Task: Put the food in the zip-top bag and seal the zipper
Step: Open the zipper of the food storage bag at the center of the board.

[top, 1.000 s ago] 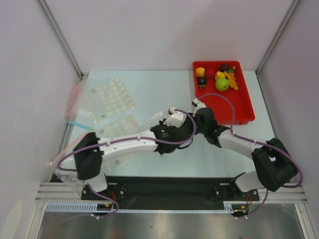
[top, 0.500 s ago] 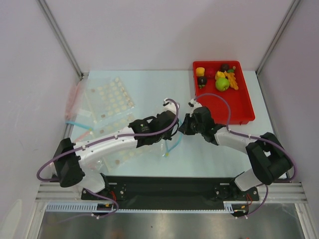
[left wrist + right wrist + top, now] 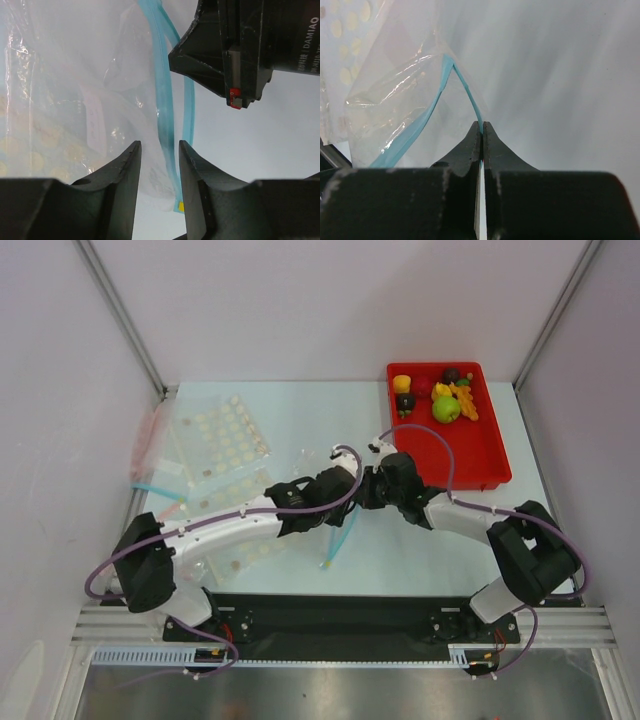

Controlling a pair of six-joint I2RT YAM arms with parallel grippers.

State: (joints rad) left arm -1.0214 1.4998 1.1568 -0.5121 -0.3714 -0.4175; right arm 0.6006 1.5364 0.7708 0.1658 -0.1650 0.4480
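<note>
The clear zip-top bag (image 3: 90,75) hangs between my two grippers near the table's middle. Its light-blue zipper (image 3: 339,536) trails toward the front. My right gripper (image 3: 481,131) is shut on one side of the zipper (image 3: 470,102), and the mouth gapes a little. My left gripper (image 3: 159,150) is open, and the zipper's other side (image 3: 164,110) runs between its fingers without being pinched. In the top view the left gripper (image 3: 343,500) and right gripper (image 3: 363,490) nearly touch. The food lies in the red tray (image 3: 480,462): green apple (image 3: 446,409), orange bunch (image 3: 466,400), dark purple balls (image 3: 405,403), a yellow piece (image 3: 401,383).
Clear bags with pink strips (image 3: 150,435) and a spotted sheet (image 3: 220,440) lie at the left under the left arm. Grey walls and metal posts close in the table at the back and sides. The right gripper's body (image 3: 245,50) fills the left wrist view's upper right.
Both grippers shifted left from a second ago. The bag now hangs lower with its blue strip trailing frontward. The right gripper has closed in against the left one.
</note>
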